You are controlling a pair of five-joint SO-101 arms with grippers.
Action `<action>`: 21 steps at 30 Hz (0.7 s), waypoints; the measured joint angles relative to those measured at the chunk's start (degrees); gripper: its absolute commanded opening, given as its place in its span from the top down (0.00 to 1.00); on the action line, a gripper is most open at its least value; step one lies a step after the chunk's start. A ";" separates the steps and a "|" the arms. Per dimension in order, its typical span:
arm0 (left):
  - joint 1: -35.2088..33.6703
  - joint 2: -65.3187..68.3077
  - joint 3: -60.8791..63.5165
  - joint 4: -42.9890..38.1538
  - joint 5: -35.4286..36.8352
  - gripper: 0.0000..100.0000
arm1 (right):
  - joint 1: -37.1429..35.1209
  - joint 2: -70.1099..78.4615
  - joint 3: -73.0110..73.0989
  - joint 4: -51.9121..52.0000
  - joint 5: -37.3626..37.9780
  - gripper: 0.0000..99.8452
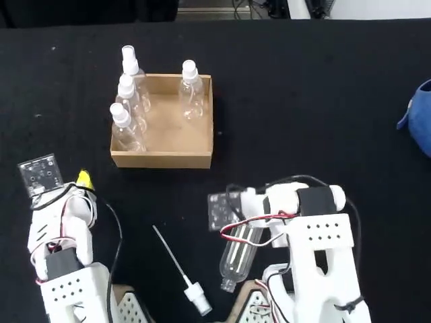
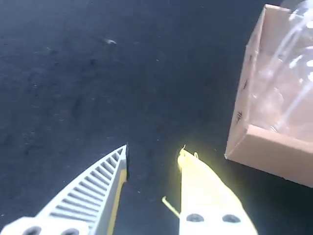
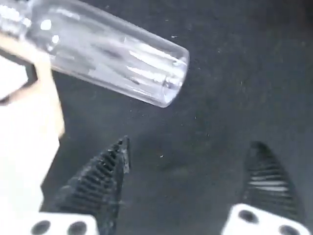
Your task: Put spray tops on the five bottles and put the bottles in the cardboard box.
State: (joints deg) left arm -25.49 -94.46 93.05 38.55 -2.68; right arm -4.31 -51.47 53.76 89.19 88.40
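The cardboard box point(image 1: 161, 159) stands on the black table with several capped clear bottles point(image 1: 190, 87) upright inside. One uncapped clear bottle point(image 1: 237, 261) lies on its side by the right arm, neck toward the front edge. A loose white spray top point(image 1: 196, 296) with its long tube lies just left of it. My right gripper point(image 3: 190, 144) is open over the bare table, with the lying bottle point(image 3: 112, 54) just beyond its black fingertips. My left gripper point(image 2: 152, 148) is open and holds nothing, near the box's corner point(image 2: 254, 142); its yellow finger point(image 1: 83, 178) shows from above.
A blue object point(image 1: 419, 121) sits at the table's right edge. Both arm bases stand along the front edge. Open black table lies between the box and the arms and to the box's right.
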 measured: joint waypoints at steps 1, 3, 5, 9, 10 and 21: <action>-0.26 0.00 0.00 -0.18 0.00 0.97 | -0.18 0.00 0.00 0.00 2.64 0.62; -1.14 0.00 0.00 -0.26 0.00 0.97 | -1.14 0.00 0.00 0.00 7.21 0.62; -1.67 0.00 0.00 -0.26 0.00 0.97 | -3.25 0.00 0.88 0.09 9.85 0.62; -2.20 0.00 0.00 -0.26 0.00 0.97 | -10.99 0.00 4.75 0.09 10.46 0.62; -2.20 0.00 0.00 -0.26 0.00 0.97 | -13.36 0.00 5.80 0.09 10.11 0.62; -2.81 0.00 0.00 -0.26 0.00 0.97 | -30.33 -0.09 16.97 -8.26 -2.64 0.99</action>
State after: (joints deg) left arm -28.31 -94.46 93.05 38.29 -2.68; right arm -34.64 -51.56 70.73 80.92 85.76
